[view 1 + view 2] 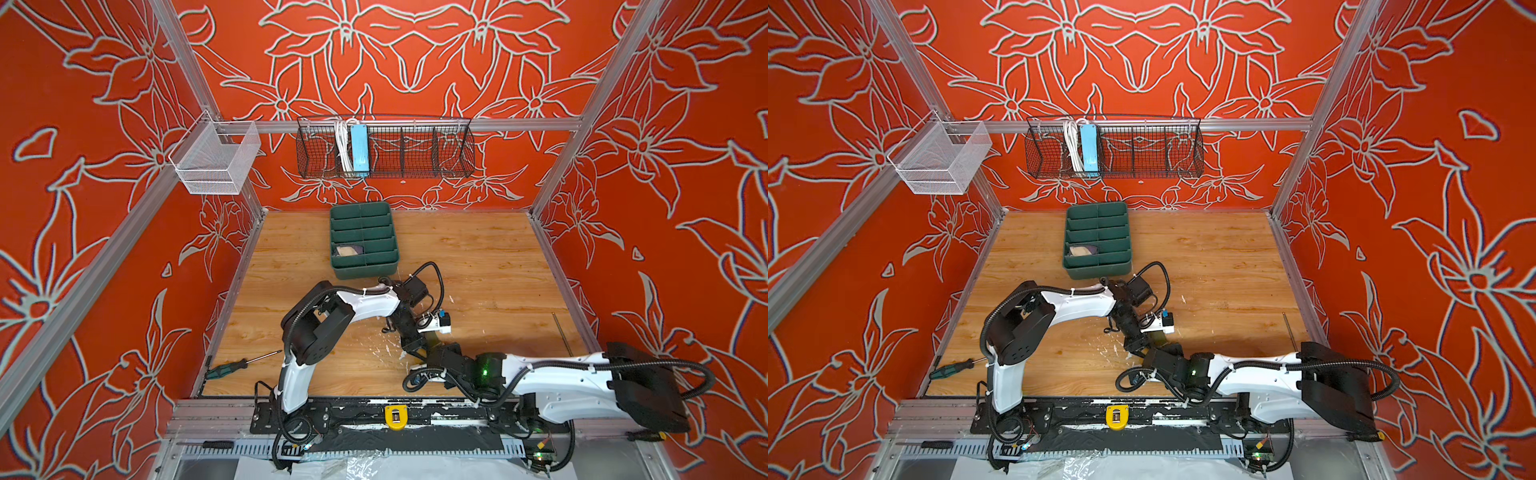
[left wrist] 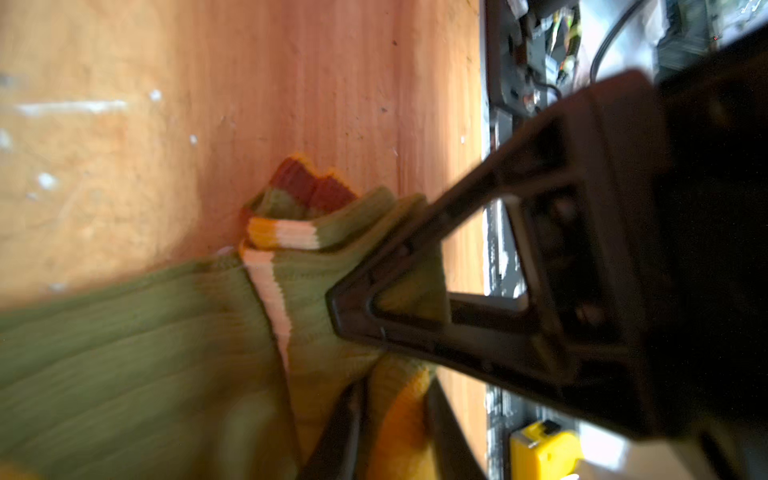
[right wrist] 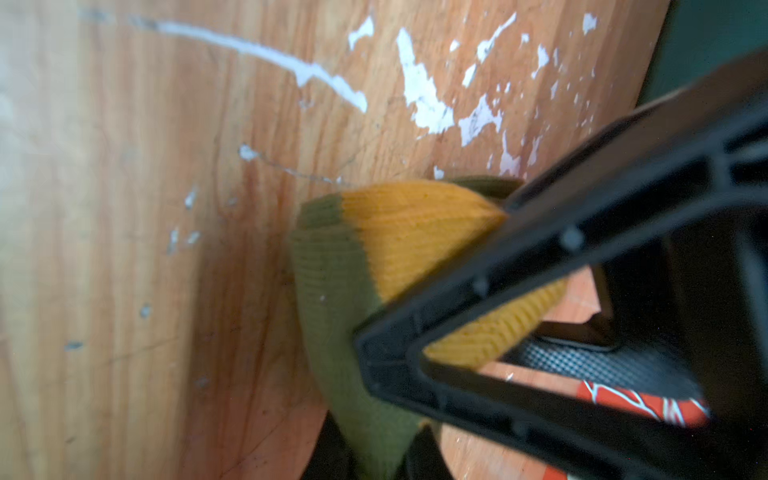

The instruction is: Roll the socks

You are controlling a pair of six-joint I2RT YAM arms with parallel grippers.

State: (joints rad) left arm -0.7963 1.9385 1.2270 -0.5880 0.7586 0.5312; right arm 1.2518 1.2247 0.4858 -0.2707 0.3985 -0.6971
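Note:
The olive green sock (image 2: pixel 124 353) lies bunched on the wooden table, its tan, orange and brown cuff stripes (image 2: pixel 286 232) folded over. My left gripper (image 2: pixel 395 436) is shut on its mustard part, jaws pressing the fabric from both sides. My right gripper (image 3: pixel 374 449) is shut on an olive fold (image 3: pixel 332 291) beside the mustard toe (image 3: pixel 415 232). In both top views the two grippers (image 1: pixel 415 347) (image 1: pixel 428 353) meet at the table's front middle and hide nearly all of this sock. A cream and purple bundle, the purple sock (image 1: pixel 349 250), sits in one compartment of the green tray.
The green divided tray (image 1: pixel 365 270) stands at the back middle of the table. A green-handled screwdriver (image 1: pixel 232 368) lies at the front left and a thin metal rod (image 1: pixel 561 332) at the right edge. A black wire basket (image 1: pixel 386 149) and a white mesh basket (image 1: pixel 212 162) hang above.

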